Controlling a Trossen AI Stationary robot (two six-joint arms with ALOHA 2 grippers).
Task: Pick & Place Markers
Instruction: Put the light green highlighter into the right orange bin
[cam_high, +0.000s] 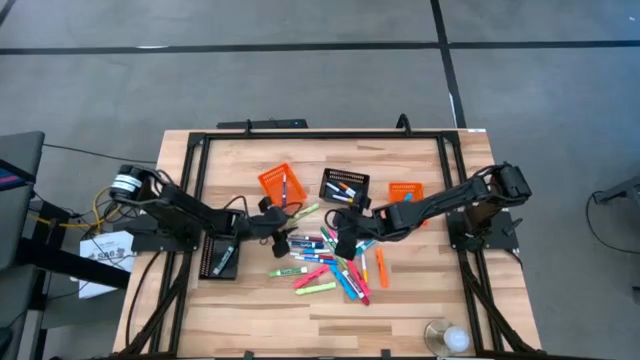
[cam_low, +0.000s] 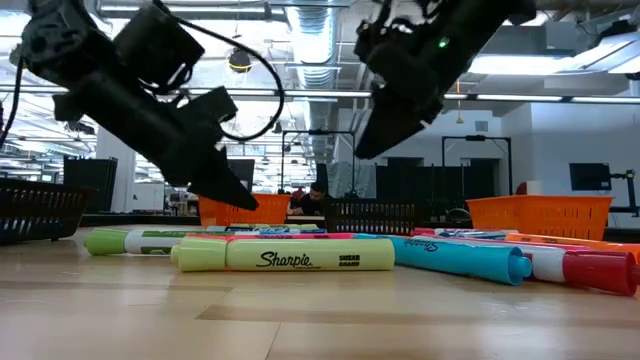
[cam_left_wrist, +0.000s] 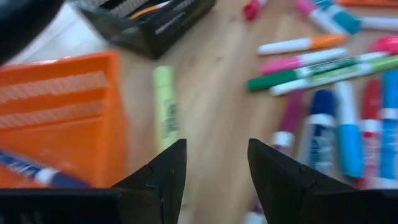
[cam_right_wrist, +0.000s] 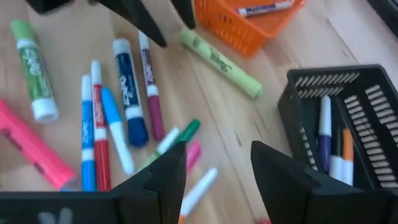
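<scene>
Your markers (cam_high: 330, 265) lie in a loose pile on the wooden counter (cam_high: 250, 310), just in front of the black basket (cam_high: 344, 187). A few pens already stand inside that black basket, and one more lies in the orange basket (cam_high: 279, 184) just beside it. A second orange basket (cam_high: 405, 193) sits on the black basket's other side.

Your left end effector (cam_high: 283, 238) hangs low over the counter, in front of the orange basket and at the edge of the pile. Its two fingers (cam_left_wrist: 163, 171) are spread apart, with nothing between them. A light green highlighter (cam_left_wrist: 165, 106) lies on the counter between that orange basket and the pile.

Your right end effector (cam_high: 343, 243) hangs above the pile, in front of the black basket. Its fingers (cam_right_wrist: 165, 171) are also spread apart, and they pinch nothing.
</scene>
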